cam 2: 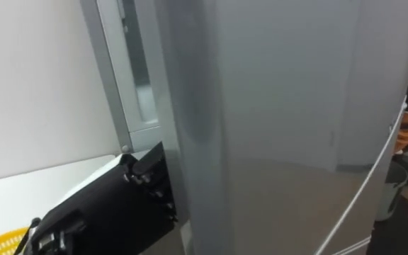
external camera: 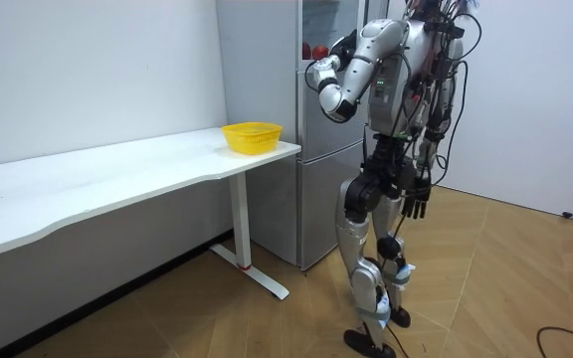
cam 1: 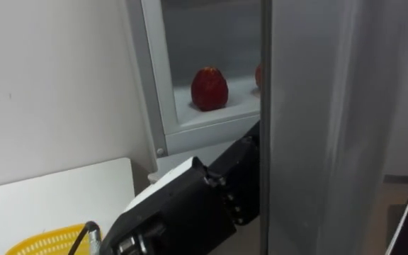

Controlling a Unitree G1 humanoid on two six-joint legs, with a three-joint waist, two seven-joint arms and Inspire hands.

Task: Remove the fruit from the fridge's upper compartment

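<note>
A red apple [cam 1: 209, 88] stands on a white shelf [cam 1: 218, 112] inside the open upper fridge. A second red fruit [cam 1: 258, 76] peeks out beside it, half hidden by the edge of the grey fridge door [cam 1: 317, 127]. My left forearm [cam 1: 190, 205] rises from the lower left and passes behind that door edge below the shelf, so the fingers are hidden. In the room view my left hand [external camera: 346, 45] is raised at the fridge opening, near the red fruit [external camera: 311, 50]. My right hand [external camera: 417, 202] hangs by my thigh, fingers relaxed and holding nothing.
A yellow basket [external camera: 252, 136] sits on the end of the white table [external camera: 117, 169], which meets the fridge on my left. The open door fills the space ahead and to my right. I stand upright on the wooden floor close to the fridge [external camera: 316, 169].
</note>
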